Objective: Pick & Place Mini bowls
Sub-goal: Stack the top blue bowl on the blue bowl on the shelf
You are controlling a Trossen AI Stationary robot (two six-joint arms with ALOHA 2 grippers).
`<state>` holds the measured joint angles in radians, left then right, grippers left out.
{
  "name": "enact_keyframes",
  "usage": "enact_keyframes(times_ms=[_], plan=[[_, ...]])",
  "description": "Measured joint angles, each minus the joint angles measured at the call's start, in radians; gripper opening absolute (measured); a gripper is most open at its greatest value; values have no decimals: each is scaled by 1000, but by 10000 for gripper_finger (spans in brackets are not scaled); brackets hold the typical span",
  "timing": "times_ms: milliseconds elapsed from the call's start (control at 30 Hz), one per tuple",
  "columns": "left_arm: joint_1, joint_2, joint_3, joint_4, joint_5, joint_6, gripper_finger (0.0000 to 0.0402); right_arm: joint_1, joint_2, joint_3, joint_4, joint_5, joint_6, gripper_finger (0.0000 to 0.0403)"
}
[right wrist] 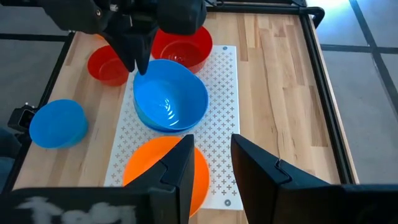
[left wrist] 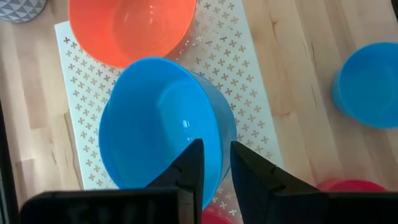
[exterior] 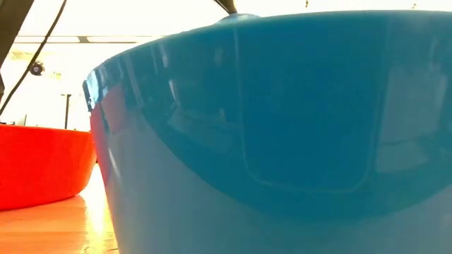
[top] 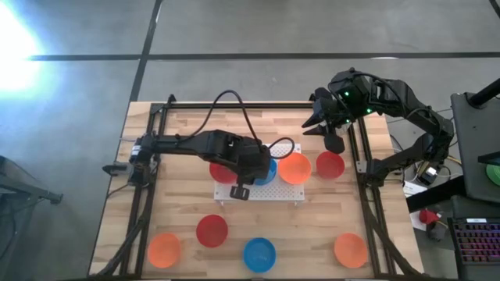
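**Inspector:** State of the step?

**Operator:** My left pincer (left wrist: 215, 177) is pinched onto the rim of a blue mini bowl (left wrist: 163, 127), which is above the white board (top: 283, 193) at centre frame in the high view. I judge it a placing — I would seat the bowl flat between the red bowl (right wrist: 183, 46) and the orange bowl (right wrist: 163, 168), then part the fingers and rise straight. My right pincer (right wrist: 210, 165) waits narrow, upper right.

**Inspector:** Count?

**Operator:** Nine bowls in all — three red, three orange, three blue.
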<state>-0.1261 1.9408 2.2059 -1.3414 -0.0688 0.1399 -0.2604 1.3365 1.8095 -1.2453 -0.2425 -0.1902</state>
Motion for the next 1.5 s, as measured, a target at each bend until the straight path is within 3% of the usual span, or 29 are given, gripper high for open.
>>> enact_keyframes(times_ms=[500, 700, 800, 1500], plan=[[0, 3, -86, 38, 23, -27, 69, 0, 0, 0, 0, 0, -1, 100], [0, 2, -83, 40, 26, -10, 10, 0, 0, 0, 0, 0, -1, 100], [0, 2, -81, 40, 33, -3, 4, 0, 0, 0, 0, 0, -3, 100], [0, 4, -85, 17, 21, -1, 5, 0, 0, 0, 1, 6, -3, 100]])
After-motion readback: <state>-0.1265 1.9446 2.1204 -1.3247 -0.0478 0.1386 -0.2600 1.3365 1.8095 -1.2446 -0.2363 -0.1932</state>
